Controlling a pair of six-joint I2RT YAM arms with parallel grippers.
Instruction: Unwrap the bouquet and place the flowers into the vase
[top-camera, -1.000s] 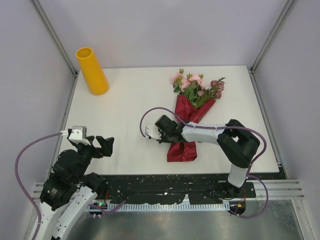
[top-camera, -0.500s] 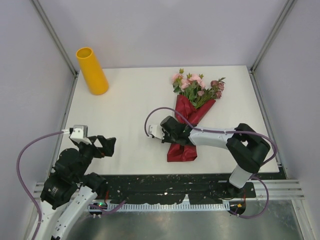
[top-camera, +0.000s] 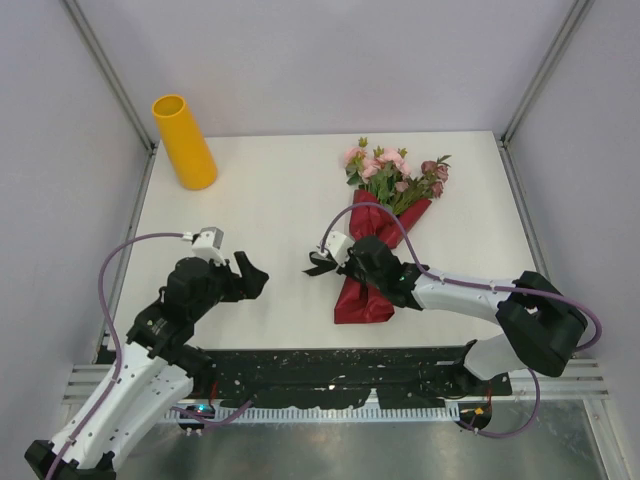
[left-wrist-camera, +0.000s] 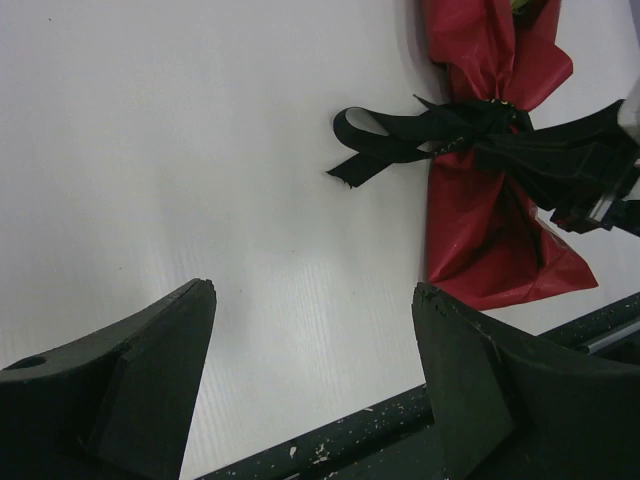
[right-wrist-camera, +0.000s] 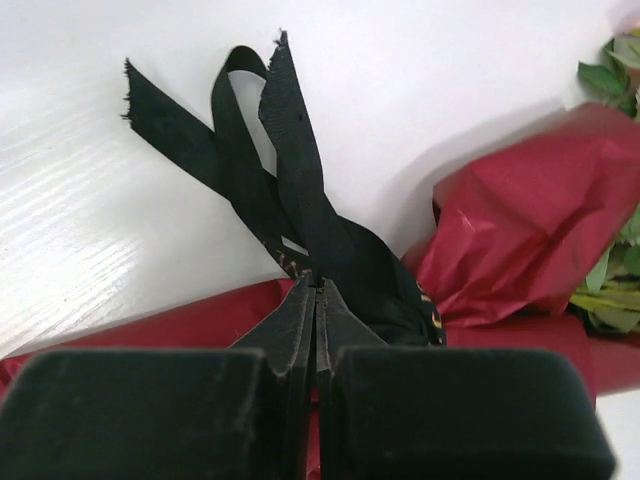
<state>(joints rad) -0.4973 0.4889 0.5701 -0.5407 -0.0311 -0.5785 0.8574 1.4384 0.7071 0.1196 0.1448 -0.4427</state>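
Pinching the black ribbon (right-wrist-camera: 300, 170) at the bouquet (top-camera: 395, 190) waist, mid-frame, right jaws stand fully closed; left jaws gape empty, lower left.

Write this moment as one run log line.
right gripper: shut on ribbon | left gripper: open, free | bouquet: wrapped | vase: upright

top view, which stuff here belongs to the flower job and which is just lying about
Job: bouquet, its black ribbon, flowers, yellow vase.
Just there: table, purple cables.
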